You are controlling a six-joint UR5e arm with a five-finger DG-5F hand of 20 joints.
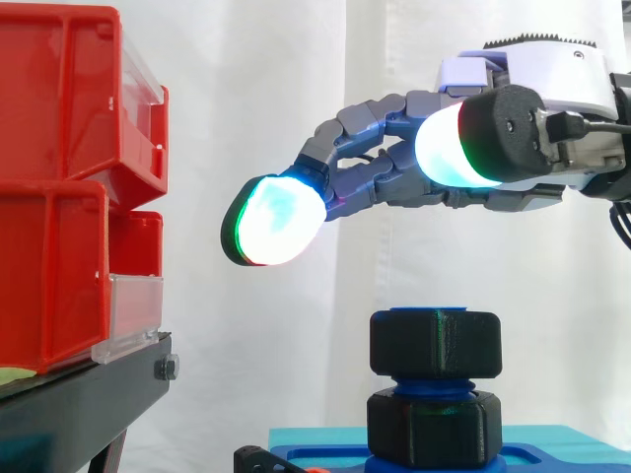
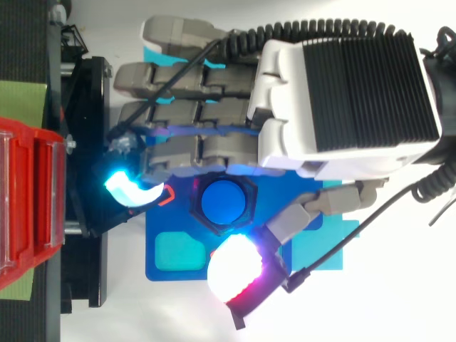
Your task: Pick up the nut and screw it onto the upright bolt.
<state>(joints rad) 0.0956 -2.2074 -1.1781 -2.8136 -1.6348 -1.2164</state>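
Hand (image 1: 523,84) upper right of side view, fingers loosely spread and half straight, nothing held. It hangs above the nut (image 1: 435,343), clear gap between them. Nut sits low centre, threaded on the blue bolt (image 2: 223,201), whose top shows through the nut from above. Second black hex piece (image 1: 435,429) just under the nut. Blue base (image 1: 562,455) at bottom edge. Red bins (image 1: 59,177) on black stand (image 1: 79,404) at left.
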